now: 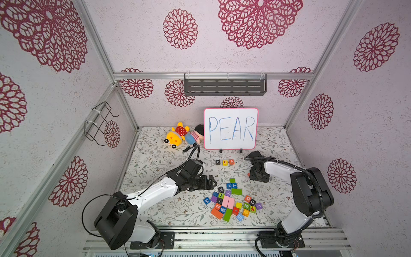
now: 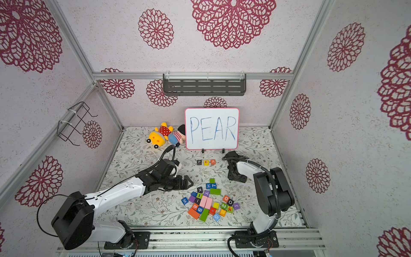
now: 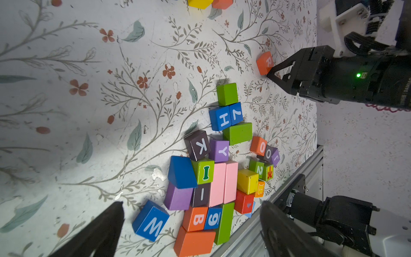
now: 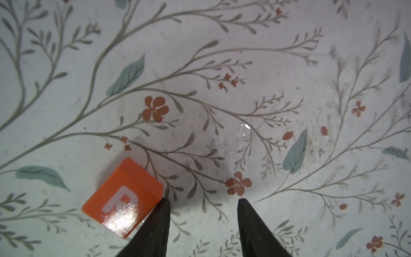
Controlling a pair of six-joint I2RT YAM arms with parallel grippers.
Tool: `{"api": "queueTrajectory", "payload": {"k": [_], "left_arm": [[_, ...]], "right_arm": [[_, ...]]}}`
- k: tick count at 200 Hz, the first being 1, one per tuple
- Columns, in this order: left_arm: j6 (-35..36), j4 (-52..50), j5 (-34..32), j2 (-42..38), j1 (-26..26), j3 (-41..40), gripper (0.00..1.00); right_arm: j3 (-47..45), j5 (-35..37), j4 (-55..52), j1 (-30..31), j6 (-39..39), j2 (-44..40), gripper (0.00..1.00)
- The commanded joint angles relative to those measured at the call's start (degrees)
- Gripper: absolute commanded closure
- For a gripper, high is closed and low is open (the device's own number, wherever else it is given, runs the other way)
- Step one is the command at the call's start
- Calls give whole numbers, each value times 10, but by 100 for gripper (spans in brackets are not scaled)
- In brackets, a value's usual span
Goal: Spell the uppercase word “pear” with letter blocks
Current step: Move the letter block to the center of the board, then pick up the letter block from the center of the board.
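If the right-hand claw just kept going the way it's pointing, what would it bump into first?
Most likely the flowered table: the right gripper points down at it, nothing between its fingers. The orange R block sits just outside one finger and might get nudged.

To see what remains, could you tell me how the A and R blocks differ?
The A block ends the row beside the E block; the R block lies alone outside the jaws of the right gripper. The A block sits square to its row; the R block is askew to those jaws. Both are orange cubes.
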Motion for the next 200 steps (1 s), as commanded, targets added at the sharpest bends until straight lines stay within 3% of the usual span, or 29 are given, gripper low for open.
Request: {"api": "queueTrajectory", "payload": {"k": [1,27,58,114,200], "left_arm": [[7,2,-3,-4,4,15,2],[16,16,13,16,10,26,2],[28,16,26,28,18,43,2],[34,26,39,28,32,32,2],[29,46,41,21,39,4,2]], "right_arm": [[9,-7,-25,-2,49,-54,47],[-23,-64,56,0,175,-96,40],[-36,-53,95,1,286,-79,34],[41,-65,44,6,286,22,31],[27,-66,26,6,261,21,52]]}}
